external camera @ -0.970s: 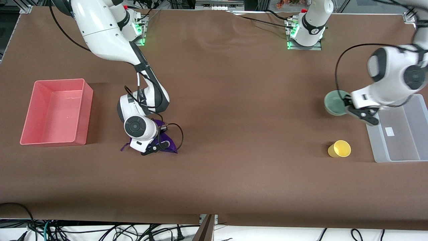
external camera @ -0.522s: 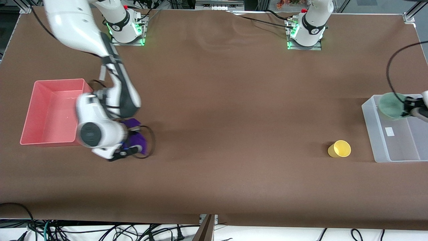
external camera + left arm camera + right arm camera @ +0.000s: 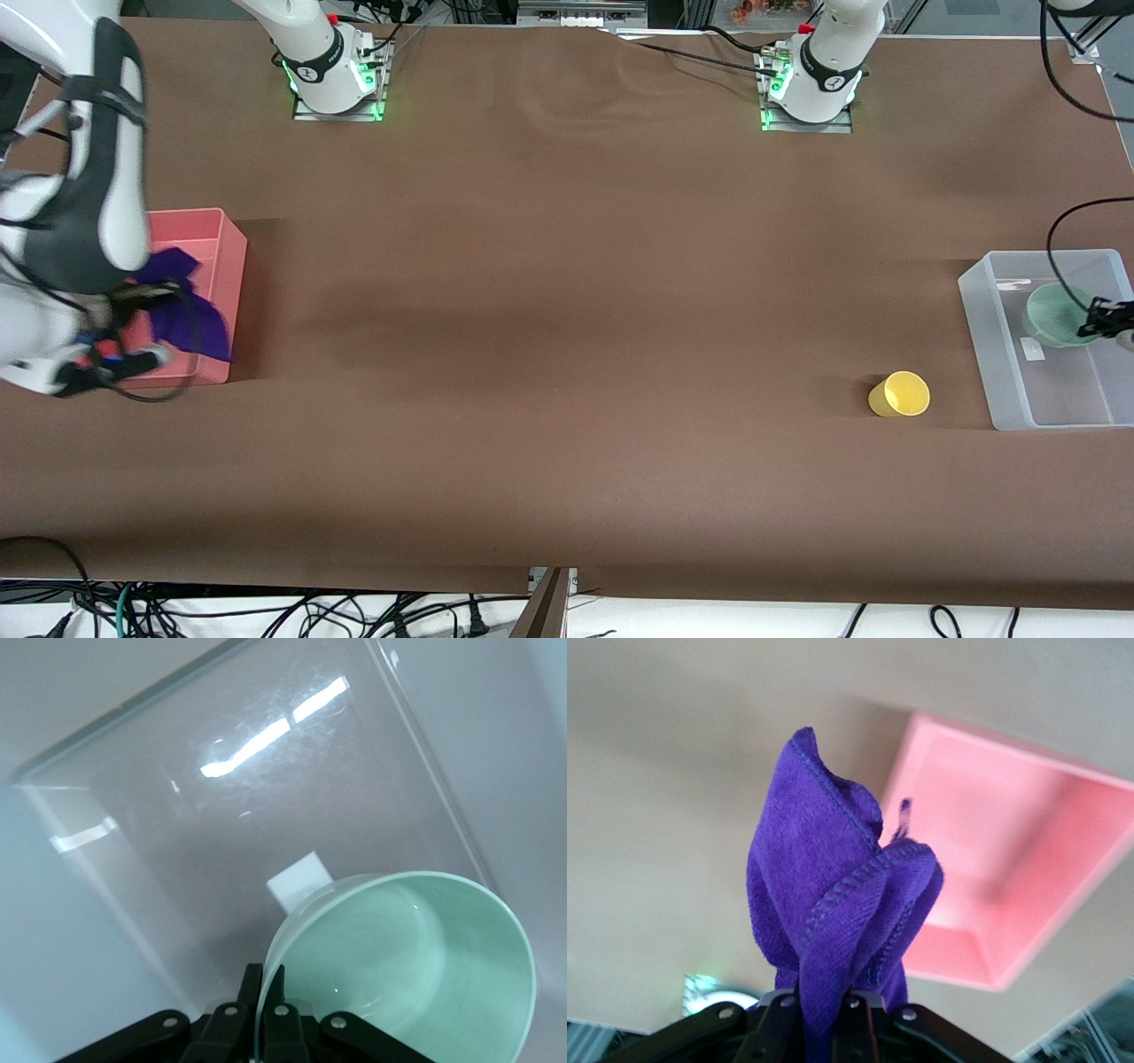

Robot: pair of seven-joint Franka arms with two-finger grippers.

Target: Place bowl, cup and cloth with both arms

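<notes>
My right gripper (image 3: 137,301) is shut on the purple cloth (image 3: 188,317) and holds it in the air over the pink bin (image 3: 226,239). In the right wrist view the cloth (image 3: 833,895) rises bunched from the shut gripper (image 3: 824,1003), with the pink bin (image 3: 1010,859) past it. My left gripper (image 3: 1099,319) is shut on the rim of the mint-green bowl (image 3: 1054,315), held over the clear bin (image 3: 992,354). In the left wrist view the gripper (image 3: 265,981) pinches the bowl (image 3: 416,966) wall, one finger inside and one outside. The yellow cup (image 3: 900,394) sits on the table beside the clear bin.
The clear bin floor (image 3: 266,815) holds only a small white label (image 3: 297,877). The brown table cover (image 3: 567,354) stretches between the two bins. The arm bases (image 3: 332,62) stand along the table's back edge.
My right arm lifted the cloth off the table and swung it over the pink bin. My left arm carried the bowl from beside the clear bin to over its inside.
</notes>
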